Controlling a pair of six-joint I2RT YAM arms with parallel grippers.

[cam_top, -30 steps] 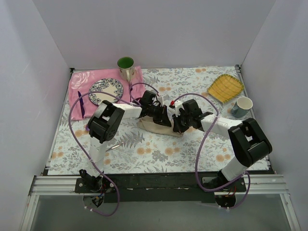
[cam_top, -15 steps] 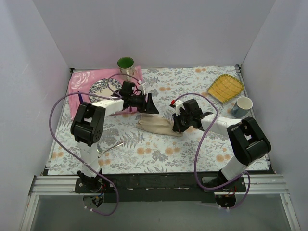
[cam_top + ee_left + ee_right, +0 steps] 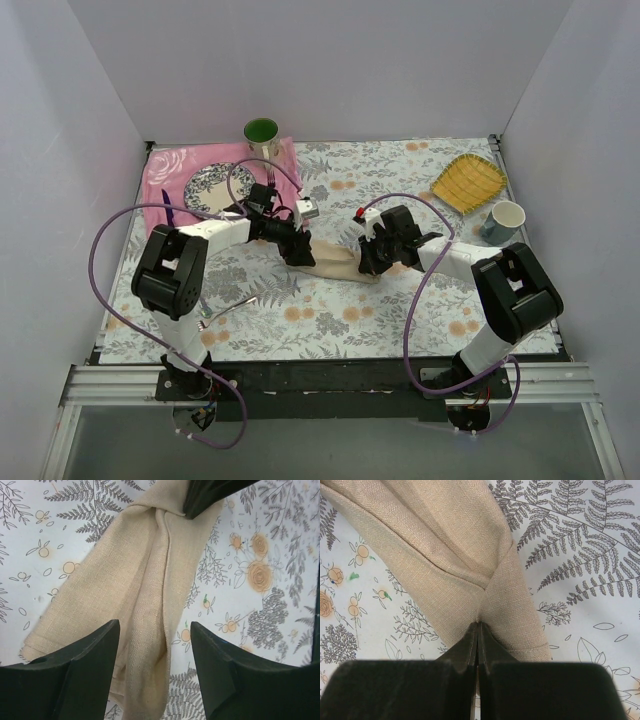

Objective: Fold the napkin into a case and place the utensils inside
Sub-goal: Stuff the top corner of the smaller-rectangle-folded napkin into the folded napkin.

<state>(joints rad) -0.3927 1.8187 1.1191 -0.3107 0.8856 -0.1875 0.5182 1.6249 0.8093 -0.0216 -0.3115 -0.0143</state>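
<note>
**Presently: right gripper [image 3: 366, 262] pinching one end of the napkin [image 3: 335, 266], left gripper [image 3: 298, 251] hanging open over the other**

From where I am standing, the two arms are reaching in toward each other over the flowered tablecloth [image 3: 400, 310], with the beige napkin lying stretched between their tips. The cloth is folded lengthwise into a narrow oblong with a long crease down its middle.

The right gripper is clamping the end nearest to it. Its dark fingertips [image 3: 470, 642] are pressing tight together with no gap, and the fabric is bunching into a small gathered peak right at the pinch. From there the napkin is fanning out ahead of the fingers, away from the wrist.

The left gripper is standing with its jaws well apart, holding nothing. Its two black fingers [image 3: 75, 680] are straddling the strip, one on either side of the crease, and the cloth is running straight out ahead of them to the far end, where the other arm's dark tips are biting it.

Back toward the left arm's base, well apart from its gripper, a small pale fork [image 3: 230, 307] is lying on the tablecloth. Behind that gripper's wrist, a patterned plate [image 3: 200, 180] is sitting on a pink mat [image 3: 165, 170], with a green cup [image 3: 262, 133] at the mat's far corner.
</note>
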